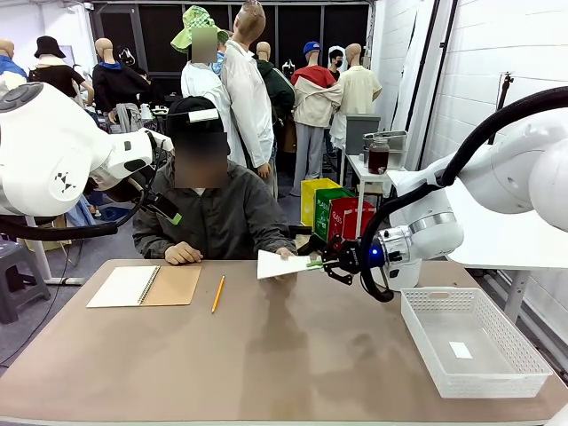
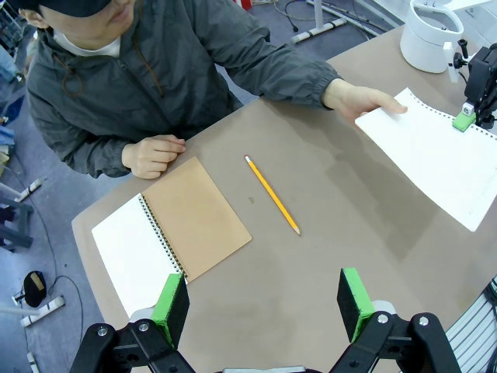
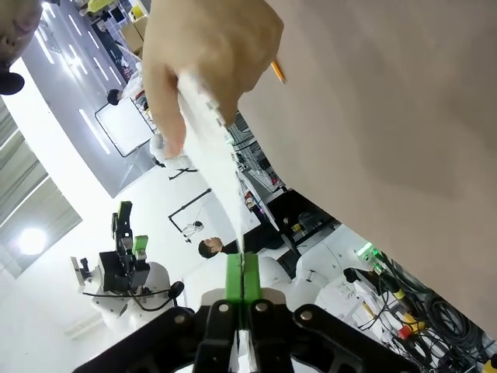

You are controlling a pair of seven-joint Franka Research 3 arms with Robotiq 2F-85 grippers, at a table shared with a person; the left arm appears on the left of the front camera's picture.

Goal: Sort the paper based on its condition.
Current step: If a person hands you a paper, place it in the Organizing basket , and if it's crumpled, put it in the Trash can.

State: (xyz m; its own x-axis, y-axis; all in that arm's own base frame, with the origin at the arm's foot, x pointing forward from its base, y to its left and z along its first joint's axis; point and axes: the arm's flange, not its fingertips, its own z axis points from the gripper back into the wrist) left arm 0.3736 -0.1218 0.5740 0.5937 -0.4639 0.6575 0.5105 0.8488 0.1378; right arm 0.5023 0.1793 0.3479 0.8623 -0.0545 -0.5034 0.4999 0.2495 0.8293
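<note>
A flat white sheet of paper [image 1: 282,264] hangs over the far middle of the table. The person's hand [image 1: 285,253] holds its far edge, and my right gripper [image 1: 319,262] is shut on its near right edge. In the right wrist view the green pads [image 3: 234,276] pinch the edge-on paper [image 3: 213,148] below the hand [image 3: 210,47]. The left wrist view shows the paper [image 2: 443,155] flat and uncrumpled, with the right gripper [image 2: 470,116] on its perforated edge. My left gripper [image 2: 264,299] is open and empty, high above the table's left side [image 1: 164,206].
A spiral notepad [image 1: 142,286] with a brown backing lies open at the far left, with a yellow pencil [image 1: 218,293] beside it. A white mesh basket [image 1: 524,351] stands at the right and holds a small white scrap [image 1: 460,350]. The person's other fist [image 1: 182,254] rests on the far edge.
</note>
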